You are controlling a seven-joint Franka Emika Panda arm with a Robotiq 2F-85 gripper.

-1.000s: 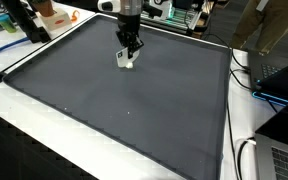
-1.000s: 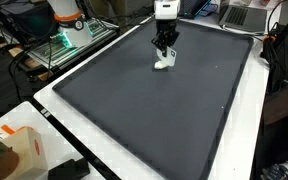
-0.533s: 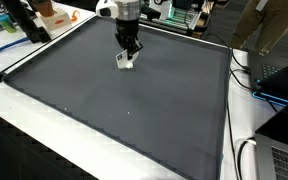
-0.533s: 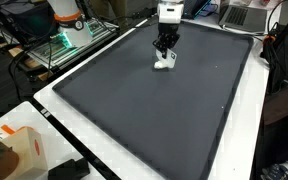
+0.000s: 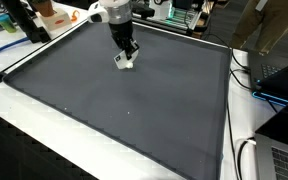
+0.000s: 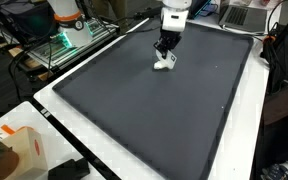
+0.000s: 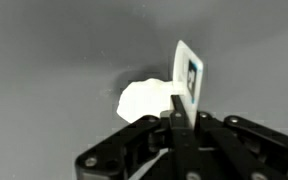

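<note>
Dark mat [image 5: 134, 120] covers the table [image 5: 24, 125]. Toward one end of it, the gripper [image 5: 129, 57] is fully closed, pinching a thin white card [image 7: 189, 75] upright by its edge. Such a narrow hold may let the card twist or slip out.

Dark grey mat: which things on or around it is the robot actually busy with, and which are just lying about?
In hand: end effector, shut on a thin white card with a dark square; rounded white lump beside it; dark grey mat underneath.
Lying about: orange-and-white box; black cables.
</note>
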